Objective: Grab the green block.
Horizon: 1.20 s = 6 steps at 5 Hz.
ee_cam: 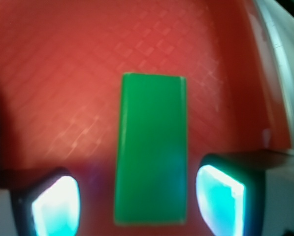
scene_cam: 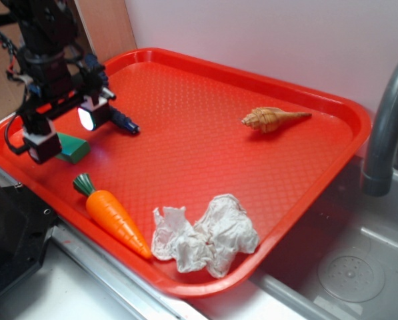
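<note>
The green block (scene_cam: 73, 148) lies flat on the red tray (scene_cam: 205, 120) near its left edge. In the wrist view the green block (ee_cam: 151, 147) lies lengthwise between my two fingers, with a gap on each side. My gripper (scene_cam: 69, 132) is open, straddling the block just above the tray. One pale fingertip (ee_cam: 55, 205) is to the block's left and the other to its right. The block's near part is partly hidden by a finger in the exterior view.
An orange toy carrot (scene_cam: 112, 217) with a dark green top lies near the tray's front edge. A crumpled white cloth (scene_cam: 205, 235) lies beside it. A spindle-shaped seashell (scene_cam: 272, 119) lies far right. A grey faucet (scene_cam: 385, 127) and a sink are at the right.
</note>
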Each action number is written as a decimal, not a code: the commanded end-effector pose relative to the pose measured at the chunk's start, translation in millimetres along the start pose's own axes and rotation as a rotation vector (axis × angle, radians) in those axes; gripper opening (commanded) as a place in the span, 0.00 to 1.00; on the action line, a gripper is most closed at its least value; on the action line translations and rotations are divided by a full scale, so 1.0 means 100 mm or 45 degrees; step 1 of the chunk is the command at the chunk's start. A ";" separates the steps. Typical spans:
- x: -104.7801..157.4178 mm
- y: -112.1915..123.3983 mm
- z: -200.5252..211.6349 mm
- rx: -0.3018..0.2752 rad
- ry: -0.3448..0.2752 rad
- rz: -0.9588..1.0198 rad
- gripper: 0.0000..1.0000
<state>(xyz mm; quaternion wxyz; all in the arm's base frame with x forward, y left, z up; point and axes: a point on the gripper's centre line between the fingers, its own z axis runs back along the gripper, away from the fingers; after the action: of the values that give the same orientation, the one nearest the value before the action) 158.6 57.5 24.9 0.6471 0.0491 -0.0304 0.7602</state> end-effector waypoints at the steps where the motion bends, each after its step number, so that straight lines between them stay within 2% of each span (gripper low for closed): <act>1: -0.01 0.07 -0.15 -0.025 -0.051 0.022 1.00; 2: -0.03 0.07 -0.14 -0.045 -0.059 0.017 0.00; 4: -0.05 0.06 -0.06 -0.067 -0.050 -0.010 0.00; 5: -0.08 0.01 0.08 -0.086 -0.050 -0.125 0.00; 6: -0.19 -0.14 0.53 -0.115 -0.036 -0.390 0.00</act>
<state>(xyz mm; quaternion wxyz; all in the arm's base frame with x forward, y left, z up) 173.6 30.8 65.3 0.7566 0.0474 -0.0457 0.6506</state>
